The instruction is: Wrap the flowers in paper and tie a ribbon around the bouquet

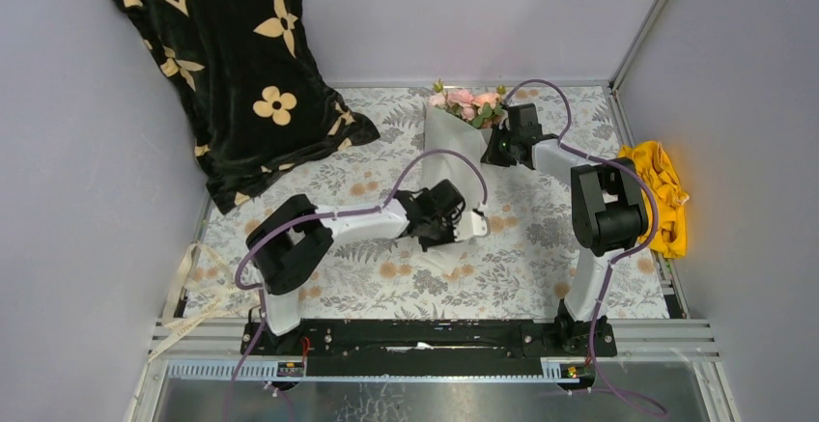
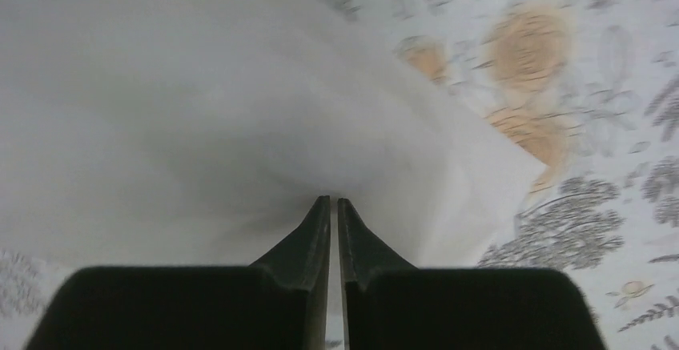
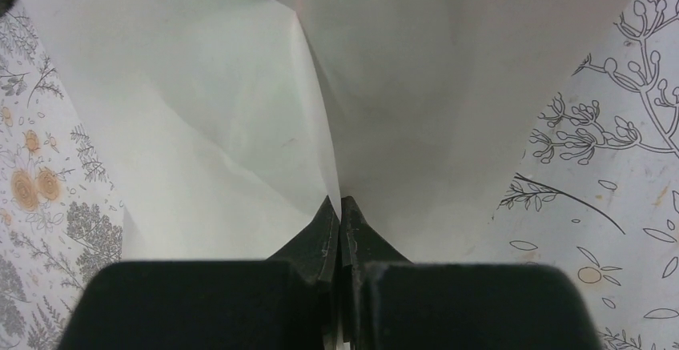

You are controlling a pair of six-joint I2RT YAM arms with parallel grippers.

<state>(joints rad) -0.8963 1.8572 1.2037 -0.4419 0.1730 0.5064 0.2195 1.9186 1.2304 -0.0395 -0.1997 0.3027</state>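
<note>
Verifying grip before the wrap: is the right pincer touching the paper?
Touching. In the right wrist view the right pincer is shut, and the paper creases straight into its closed tips with no gap.

The left arm (image 1: 290,248) and the right arm (image 1: 608,210) look alike: white tubular links set between bulky black joint housings. A purple cable (image 1: 439,154) arcs along the left arm, and a second purple cable (image 1: 550,89) runs along the right arm and trails past its foot at 5 o'clock. Each arm stands on a black base plate (image 1: 275,330), and a black rail (image 1: 425,337) at 6 o'clock joins the two. The left hand (image 2: 333,206) and the right hand (image 3: 339,206) are matt black, with wedge-shaped fingers (image 2: 308,238) tapering to thin tips from blocky black bodies.
</note>
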